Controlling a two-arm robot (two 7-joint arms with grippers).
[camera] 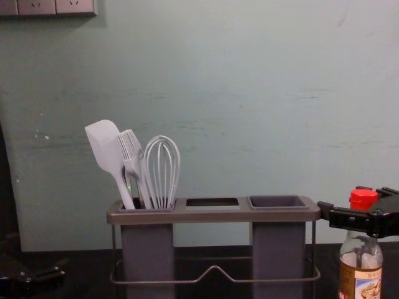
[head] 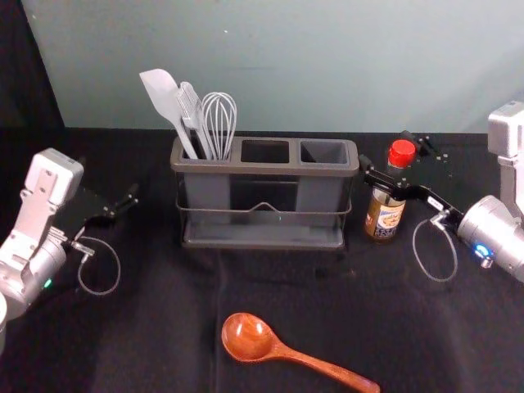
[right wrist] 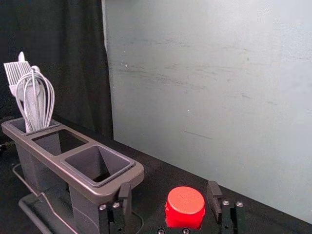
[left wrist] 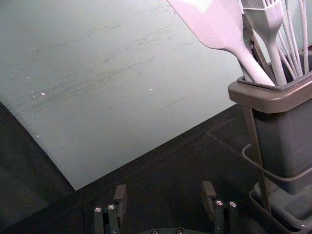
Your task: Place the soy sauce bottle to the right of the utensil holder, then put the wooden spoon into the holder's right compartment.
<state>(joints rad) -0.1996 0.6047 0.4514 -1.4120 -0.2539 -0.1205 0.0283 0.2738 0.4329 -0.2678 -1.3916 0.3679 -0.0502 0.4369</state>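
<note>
The soy sauce bottle [head: 385, 214], with a red cap, stands upright just right of the grey utensil holder [head: 264, 167]. My right gripper [head: 388, 152] is around its neck just below the cap, coming from the right. In the right wrist view the red cap [right wrist: 185, 206] lies between the spread fingers of my right gripper [right wrist: 169, 197], with gaps on both sides. The wooden spoon [head: 250, 337] rests on the table in front of the holder, its handle toward the near right. The holder's right compartment [camera: 277, 202] is empty. Left of the holder, my left gripper [head: 119, 202] is parked; its fingers [left wrist: 120, 197] stand apart.
A white spatula [camera: 106, 147], a brush [camera: 132, 152] and a whisk [camera: 162, 171] stand in the holder's left compartment. A pale wall [head: 327, 65] rises behind the table covered in black cloth [head: 147, 327]. The holder's right end is close beside the right gripper.
</note>
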